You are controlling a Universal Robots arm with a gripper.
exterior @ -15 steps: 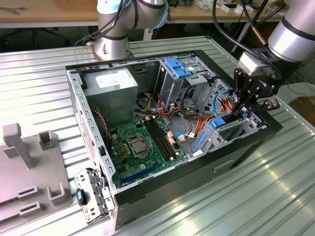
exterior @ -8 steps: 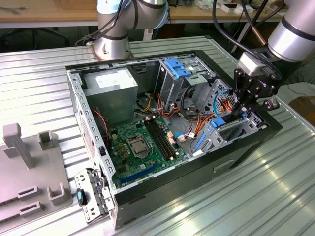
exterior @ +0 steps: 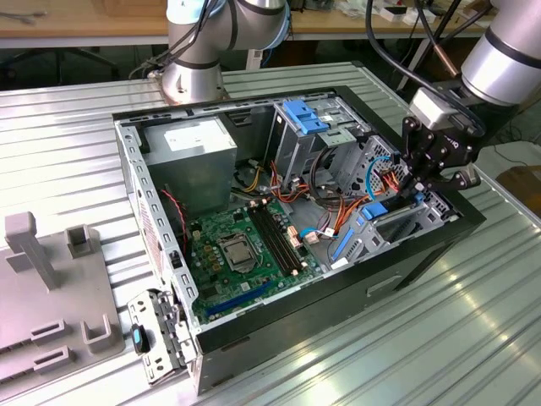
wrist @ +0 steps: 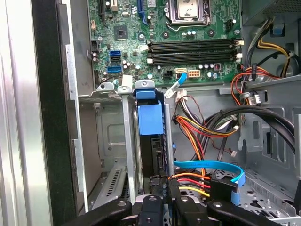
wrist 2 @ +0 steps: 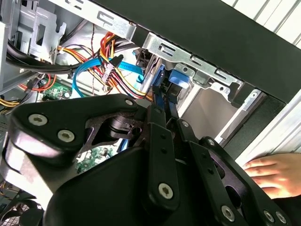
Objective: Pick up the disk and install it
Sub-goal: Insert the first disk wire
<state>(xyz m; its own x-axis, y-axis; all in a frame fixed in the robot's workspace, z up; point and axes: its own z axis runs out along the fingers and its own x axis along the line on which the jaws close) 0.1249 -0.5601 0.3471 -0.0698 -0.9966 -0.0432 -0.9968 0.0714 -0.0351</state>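
Jaws are seen clenched on the disk (wrist: 151, 141), held edge-on between the gripper (wrist: 162, 200) fingers and partly sunk into the drive bay (wrist: 108, 136) just beyond the tips. Jamming is judged likely if the blue rails are cocked against the bay walls; the SATA cable (wrist: 211, 167) beside the jaws could be snagged.

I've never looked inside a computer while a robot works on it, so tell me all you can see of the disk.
The disk is a dark slab with bright blue plastic at its end and along its edge. In the first wrist view it stands on edge in a grey metal bay of the case, beside orange and blue cables. The gripper is at its near end, fingers closed on it.
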